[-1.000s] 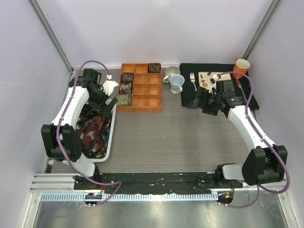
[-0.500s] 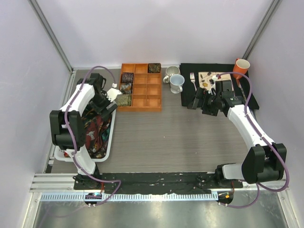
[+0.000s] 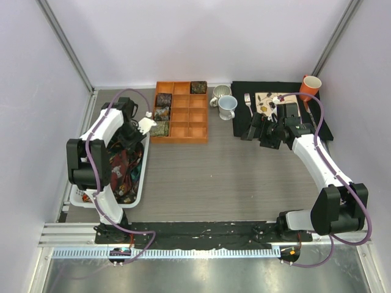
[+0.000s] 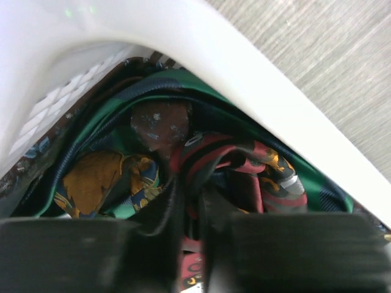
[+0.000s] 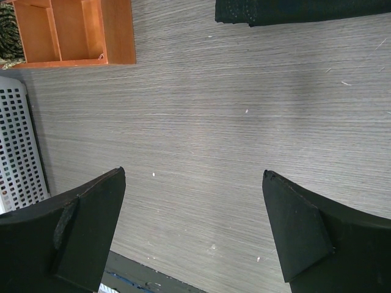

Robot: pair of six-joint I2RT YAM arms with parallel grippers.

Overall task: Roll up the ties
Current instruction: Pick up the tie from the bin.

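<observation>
Surface: grey wood-grain table (image 3: 232, 177), bare at its middle. Pale walls (image 3: 201, 36) on three sides, with slanted metal posts at the back corners. A toothed metal rail (image 3: 183, 252) runs along the near edge by the arm bases.

On the table, top view: white perforated basket (image 3: 144, 174) at left, orange divided tray (image 3: 189, 125) at back centre, two pale mugs (image 3: 227, 107) just right of it. A black placemat (image 3: 244, 91) at back right carries a fork (image 3: 248, 102) and an orange cup (image 3: 310, 86).

Only the top view shows all the rolled ties (image 3: 164, 99). There are four compact dark bundles, each in its own tray compartment: three down the left column and one at the back right.

The left wrist view shows inside the basket. The loose ties (image 4: 159, 125) lie there in a tangled heap under the white rim: green satin, spotted maroon, a gold-and-teal print, a red-and-black stripe. The folds overlap, so single ties are hard to trace.

The left gripper (image 4: 192, 226) is down in that heap. Its fingers are drawn nearly together, with a fold of the striped fabric caught in the narrow gap.

The right wrist view shows bare table, a tray corner, the basket's grid and the placemat's edge. The right gripper (image 5: 194, 177) hangs over the table by the placemat's near-left corner, with its fingers spread wide and nothing between them.
</observation>
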